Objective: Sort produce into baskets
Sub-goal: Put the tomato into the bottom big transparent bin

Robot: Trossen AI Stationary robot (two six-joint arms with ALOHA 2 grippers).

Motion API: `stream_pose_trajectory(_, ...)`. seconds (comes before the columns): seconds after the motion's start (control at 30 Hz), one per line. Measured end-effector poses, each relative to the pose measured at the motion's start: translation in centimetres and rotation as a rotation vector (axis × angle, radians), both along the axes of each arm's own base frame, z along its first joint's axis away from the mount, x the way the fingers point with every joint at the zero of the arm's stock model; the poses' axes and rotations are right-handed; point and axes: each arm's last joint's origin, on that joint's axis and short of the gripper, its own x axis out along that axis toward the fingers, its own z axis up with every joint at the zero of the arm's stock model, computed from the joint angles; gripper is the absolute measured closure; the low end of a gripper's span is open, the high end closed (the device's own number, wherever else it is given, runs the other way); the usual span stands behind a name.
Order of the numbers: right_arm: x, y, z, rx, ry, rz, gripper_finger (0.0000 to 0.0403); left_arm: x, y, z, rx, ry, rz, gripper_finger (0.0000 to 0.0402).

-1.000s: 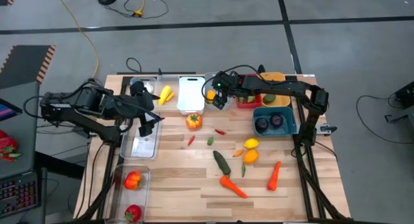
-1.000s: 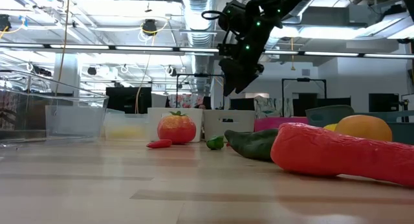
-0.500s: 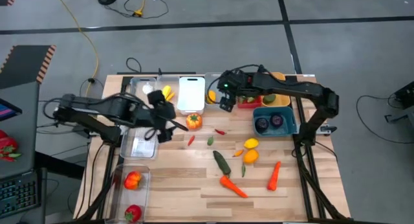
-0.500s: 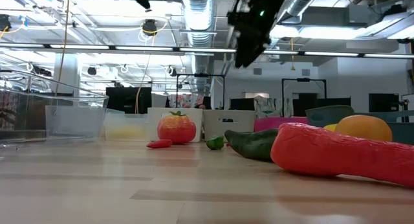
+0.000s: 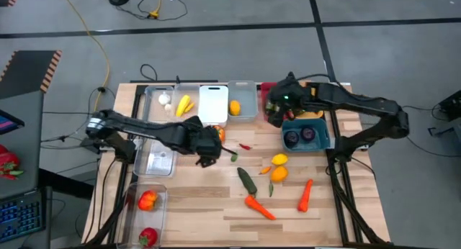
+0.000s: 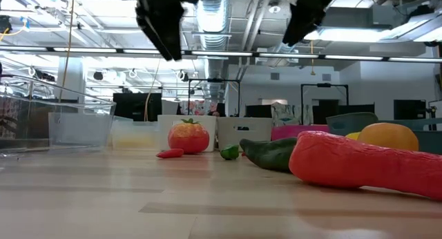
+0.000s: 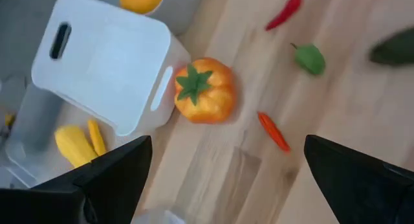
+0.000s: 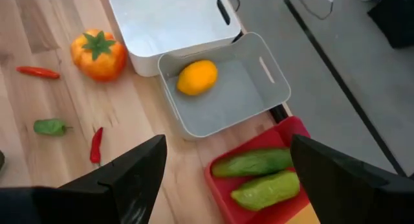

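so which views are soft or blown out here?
Low view: near carrot large and soft, ceiling lights bright behind. Left wrist view: left gripper fingers blurred, orange tomato slightly smeared. High and right wrist views look evenly lit, grey bin crisp.

Table (image 5: pixel 216 206): pale wood planks. Tomato (image 7: pixel 205 90): orange with green stem. Bin (image 7: pixel 107 59): white. Bin (image 8: pixel 226 88): grey, holding a yellow-orange lemon (image 8: pixel 196 77). Bin (image 8: pixel 272 185): red, holding green cucumbers (image 8: pixel 265 175). Chilies (image 7: pixel 284 11): red. Bin (image 5: pixel 306 134): teal.

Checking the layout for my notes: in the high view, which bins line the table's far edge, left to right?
Clear bin → white bin → grey bin → red bin.
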Motion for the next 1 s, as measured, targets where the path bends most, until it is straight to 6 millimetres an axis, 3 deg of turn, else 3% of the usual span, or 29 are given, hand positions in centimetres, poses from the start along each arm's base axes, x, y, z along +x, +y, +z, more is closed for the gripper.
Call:
stream_pose_trajectory(0.27,-3.4,0.8,-2.4,-0.001,-0.108,-0.022,0.0046,3.2,1.5,-4.2,0.010,-0.050,0.257,0.0010)
stream_pose_trajectory(0.53,-4.6,1.1,-3.5,0.003,-0.110,-0.020,0.0046,5.2,3.2,-7.2,-0.015,-0.097,0.430,0.0010)
stream_pose_trajectory(1.0,-4.6,1.1,-3.5,-0.003,-0.106,-0.013,0.0046,5.7,4.2,-8.3,0.011,-0.148,0.546,0.0010)
